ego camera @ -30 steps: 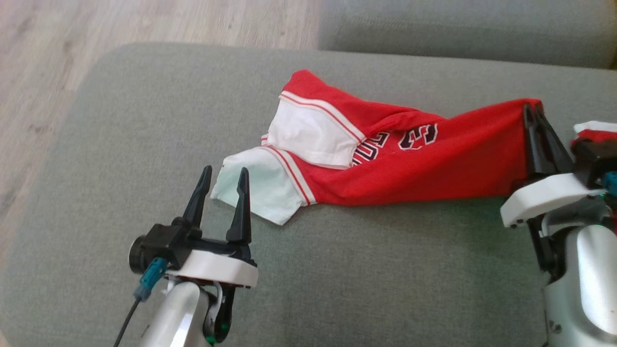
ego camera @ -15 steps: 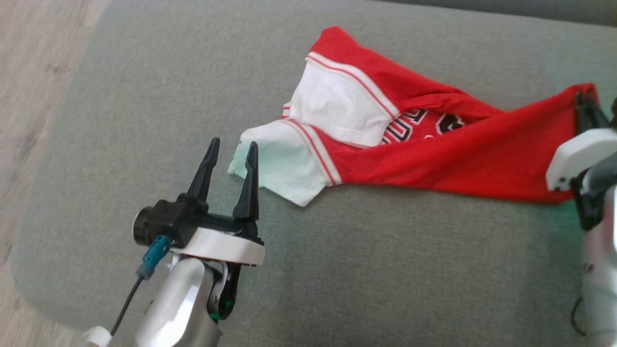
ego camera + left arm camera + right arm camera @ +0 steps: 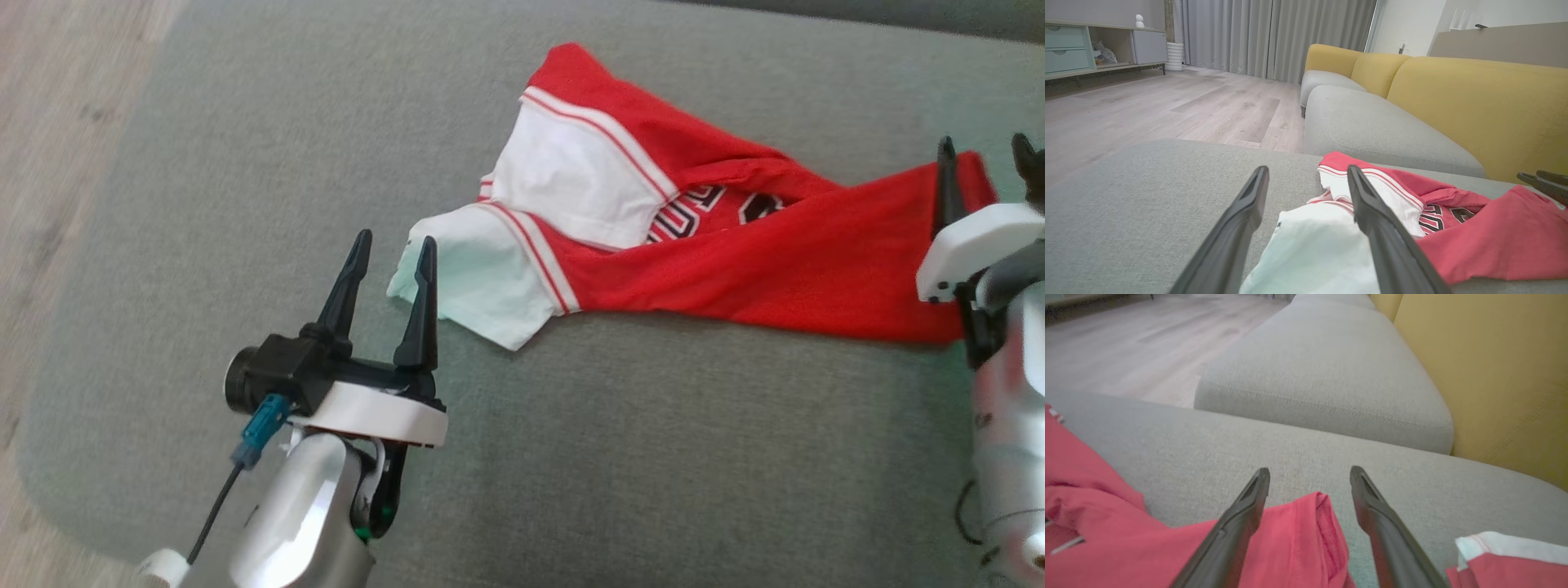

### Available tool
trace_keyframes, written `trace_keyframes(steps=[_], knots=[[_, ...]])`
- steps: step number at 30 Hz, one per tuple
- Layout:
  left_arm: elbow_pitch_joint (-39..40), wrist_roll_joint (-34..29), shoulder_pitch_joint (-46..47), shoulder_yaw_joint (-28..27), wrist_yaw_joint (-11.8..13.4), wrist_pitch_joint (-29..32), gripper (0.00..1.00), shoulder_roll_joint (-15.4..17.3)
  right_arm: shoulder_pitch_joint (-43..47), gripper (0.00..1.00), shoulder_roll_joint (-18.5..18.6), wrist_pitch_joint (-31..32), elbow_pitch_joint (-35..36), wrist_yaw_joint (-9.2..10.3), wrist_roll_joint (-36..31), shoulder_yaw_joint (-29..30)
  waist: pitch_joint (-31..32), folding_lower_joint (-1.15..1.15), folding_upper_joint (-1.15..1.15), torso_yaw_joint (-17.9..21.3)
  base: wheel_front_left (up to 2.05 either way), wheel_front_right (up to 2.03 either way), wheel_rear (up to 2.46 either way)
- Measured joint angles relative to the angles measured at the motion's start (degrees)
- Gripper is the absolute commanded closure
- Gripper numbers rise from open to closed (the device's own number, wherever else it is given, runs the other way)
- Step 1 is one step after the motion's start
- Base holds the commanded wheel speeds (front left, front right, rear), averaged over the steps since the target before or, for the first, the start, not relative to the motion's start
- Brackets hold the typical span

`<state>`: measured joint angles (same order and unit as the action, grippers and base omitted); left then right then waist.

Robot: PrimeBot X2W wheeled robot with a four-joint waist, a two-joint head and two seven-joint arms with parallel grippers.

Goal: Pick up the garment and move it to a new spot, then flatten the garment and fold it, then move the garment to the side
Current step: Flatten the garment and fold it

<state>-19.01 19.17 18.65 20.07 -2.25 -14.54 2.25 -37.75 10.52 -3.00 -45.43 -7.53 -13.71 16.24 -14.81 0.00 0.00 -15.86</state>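
Right pincer wide open, empty, astride jersey hem at 3 o'clock. Left pincer open too; should pinch white sleeve at 9, spread flat.

red garment with white sleeves, dark lettering, crumpled, stretched sideways across grey cushion

The lettering on the garment is half buried under a fold and unreadable. At 3 o'clock in the head view, the right gripper covers the garment's end, and the picture's edge clips its outer finger. In the right wrist view, at 5 o'clock, the edge cuts off a red-and-white cloth.
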Motion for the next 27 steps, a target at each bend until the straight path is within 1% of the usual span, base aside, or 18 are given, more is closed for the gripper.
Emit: trace_keyframes(steps=[5, 9, 17, 21, 22, 24, 27], knots=[[-0.7, -0.2, -0.3, -0.6, 0.1, 0.0, 0.00, 0.0, 1.1, 0.00, -2.9, -7.0, 2.1, 0.00, 2.9, 1.3, 2.6, -0.01, 0.00, 2.2, 0.00, 0.00, 0.00], [-1.4, -0.7, -1.2, -1.6, 0.1, 0.0, 0.00, 0.0, 5.3, 0.00, -5.1, -9.4, 6.5, 0.00, 7.3, 0.7, 5.3, -0.01, 0.00, 4.2, 0.00, 0.00, 0.00], [-3.1, -0.6, -6.2, -4.3, 0.2, 0.0, 0.00, 0.2, 20.7, 0.00, -7.5, -10.6, 18.5, 0.00, 17.2, -5.5, 10.7, -0.01, 0.00, 7.8, 0.00, 0.00, 0.00], [-3.3, -0.7, -7.8, -5.1, 0.2, 0.0, 0.00, 0.2, 27.9, 0.00, -7.6, -10.6, 23.2, 0.00, 22.3, -7.6, 12.6, -0.02, 0.00, 9.1, 0.00, 0.00, 0.00], [-3.5, -0.7, -8.7, -5.3, 0.1, 0.0, 0.00, 0.2, 31.1, 0.00, -7.6, -10.6, 24.8, 0.00, 23.8, -9.2, 13.2, -0.02, 0.00, 9.7, 0.00, 0.00, 0.00], [-3.8, -1.0, -9.4, -5.5, 0.1, 0.0, 0.00, 0.2, 33.7, 0.00, -7.9, -10.6, 25.9, 0.00, 24.1, -10.4, 13.4, -0.02, 0.00, 10.3, 0.00, 0.00, 0.00], [-4.2, -1.5, -9.7, -5.9, -0.1, 0.0, 0.00, 0.2, 35.3, 0.00, -8.0, -10.6, 26.9, 0.00, 25.1, -10.5, 13.3, -0.01, 0.00, 10.7, 0.00, 0.00, 0.00]])
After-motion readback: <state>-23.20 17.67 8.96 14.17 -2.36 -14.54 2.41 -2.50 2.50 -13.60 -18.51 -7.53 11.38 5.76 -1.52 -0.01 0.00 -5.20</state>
